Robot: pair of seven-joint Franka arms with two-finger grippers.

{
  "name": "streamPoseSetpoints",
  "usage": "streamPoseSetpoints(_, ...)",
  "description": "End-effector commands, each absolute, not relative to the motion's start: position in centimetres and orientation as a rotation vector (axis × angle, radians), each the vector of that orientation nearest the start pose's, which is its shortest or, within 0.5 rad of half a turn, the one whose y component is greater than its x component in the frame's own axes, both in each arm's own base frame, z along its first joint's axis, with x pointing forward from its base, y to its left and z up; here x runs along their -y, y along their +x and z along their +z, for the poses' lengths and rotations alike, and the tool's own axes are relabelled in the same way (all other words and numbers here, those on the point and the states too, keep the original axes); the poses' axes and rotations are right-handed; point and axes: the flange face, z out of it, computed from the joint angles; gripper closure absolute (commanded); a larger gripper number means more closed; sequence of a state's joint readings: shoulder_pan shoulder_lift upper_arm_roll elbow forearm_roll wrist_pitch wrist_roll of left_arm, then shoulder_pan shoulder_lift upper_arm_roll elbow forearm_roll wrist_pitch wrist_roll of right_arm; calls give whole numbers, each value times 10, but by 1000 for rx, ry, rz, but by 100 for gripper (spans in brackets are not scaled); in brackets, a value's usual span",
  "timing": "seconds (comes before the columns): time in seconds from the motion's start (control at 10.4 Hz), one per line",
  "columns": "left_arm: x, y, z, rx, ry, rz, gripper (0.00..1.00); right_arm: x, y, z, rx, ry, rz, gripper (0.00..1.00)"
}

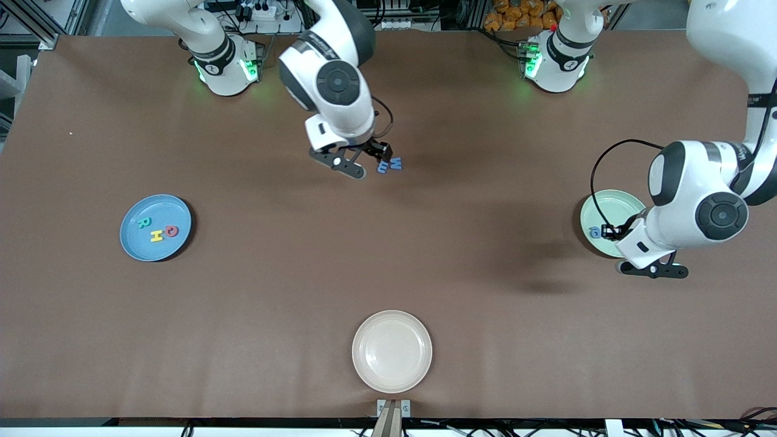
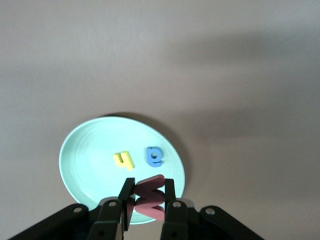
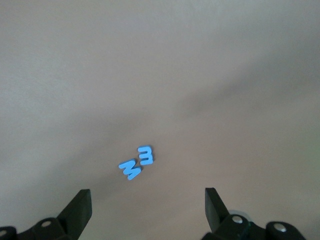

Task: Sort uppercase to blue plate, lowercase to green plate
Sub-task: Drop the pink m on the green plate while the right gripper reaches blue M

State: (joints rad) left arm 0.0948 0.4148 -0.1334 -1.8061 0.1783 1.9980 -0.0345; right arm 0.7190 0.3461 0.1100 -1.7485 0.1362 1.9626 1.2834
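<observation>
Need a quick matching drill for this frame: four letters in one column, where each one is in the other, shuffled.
Things:
1. yellow H
2. red w
3. blue W
4. yellow h

Places:
A. bare table, under the open right gripper
B. on the green plate
C. on the blue plate
D. pinched in the left gripper, over the green plate

Pairs: 1-C, 2-D, 3-A, 4-B

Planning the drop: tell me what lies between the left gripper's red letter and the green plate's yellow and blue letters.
Nothing: in the left wrist view the left gripper holds the red w over the green plate, and only bare plate separates it from the yellow h and blue a.
</observation>
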Motion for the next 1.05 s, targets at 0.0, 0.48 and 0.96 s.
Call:
streamPoseSetpoints(0.0,-20,598,252,-125,-3002,338,100,-484,411,355,-993,-3002,308,0)
streamPoseSetpoints(0.48,-36,582,242,-94,-2999,395,0,-520,360,298,-1138,-2923,226,0)
streamPoseSetpoints(0.96,-5,624,395,-123,-2988,227,0,-534,341,237,-1229,-2906,82,0)
